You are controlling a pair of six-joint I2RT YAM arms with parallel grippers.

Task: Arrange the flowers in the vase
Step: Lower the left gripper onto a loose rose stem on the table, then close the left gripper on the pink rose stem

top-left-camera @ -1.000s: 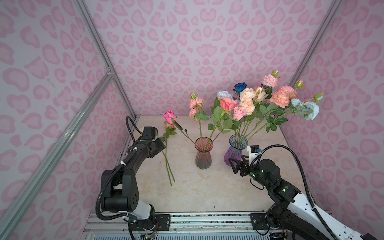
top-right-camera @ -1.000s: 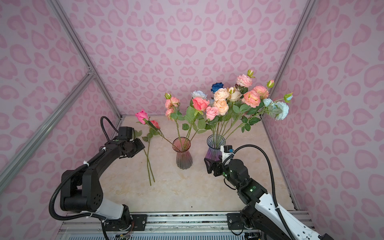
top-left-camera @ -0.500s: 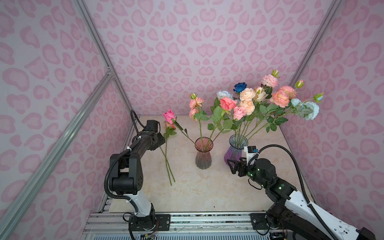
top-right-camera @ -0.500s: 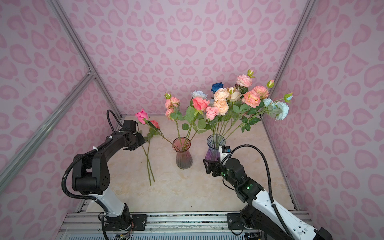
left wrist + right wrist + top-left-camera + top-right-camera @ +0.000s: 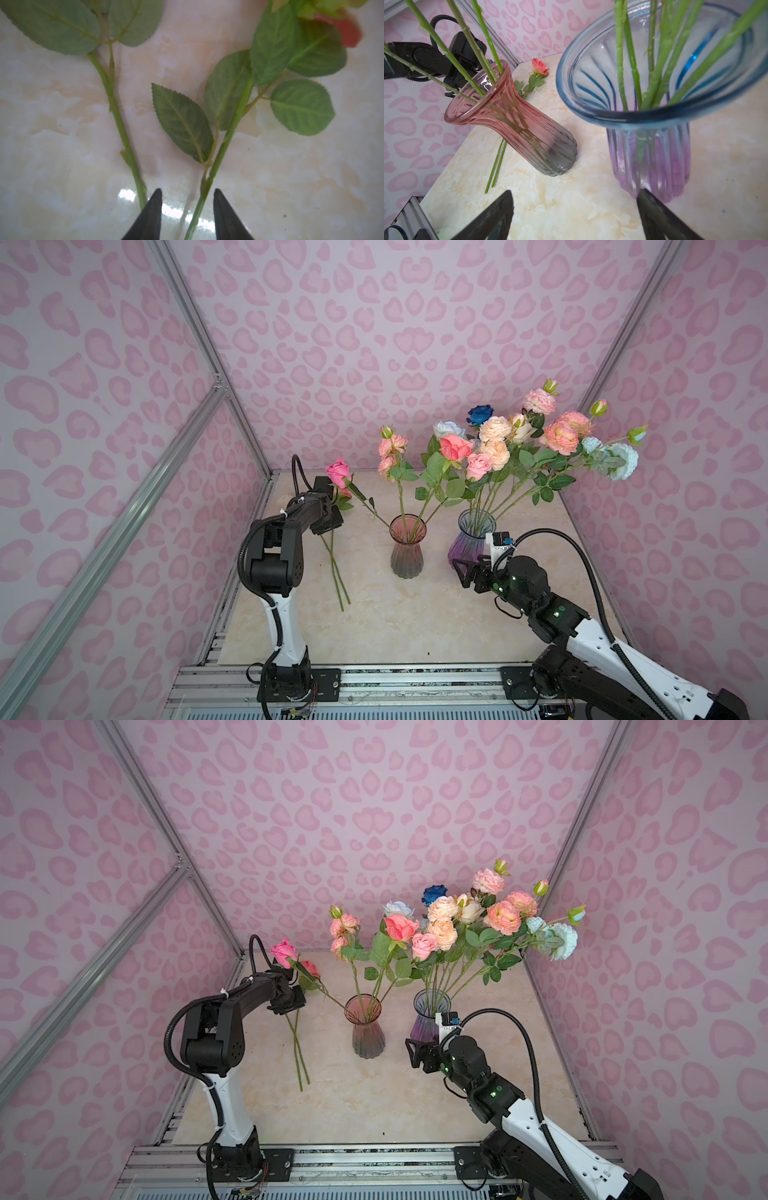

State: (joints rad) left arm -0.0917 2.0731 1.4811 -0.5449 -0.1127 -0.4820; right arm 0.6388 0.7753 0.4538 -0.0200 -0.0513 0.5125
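While the table (image 5: 415, 626) and both vases stand as they did a second ago, the left arm (image 5: 299, 514) has moved. It has reached toward one o'clock in both top views, elbow lifted. The purple vase (image 5: 471, 547) is crowded with most of the flowers (image 5: 494, 448); the pink vase (image 5: 408, 547) has only a few.

The arm now hangs over the two loose flowers (image 5: 337, 572), which lie on the table at nine o'clock of the pink vase (not shifted, as far as I can tell).

The right gripper (image 5: 575, 191) waits at six o'clock of the purple vase, fingers spread wide, holding nothing.

The left gripper (image 5: 187, 192) has narrowed. One stem (image 5: 220, 153) runs between its fingers with a gap either side — bracketed, not yet pinched — and the other stem (image 5: 122, 128) passes just outside one fingertip.

This looks like a pick-up in progress; those two flowers seem to be the last ones.
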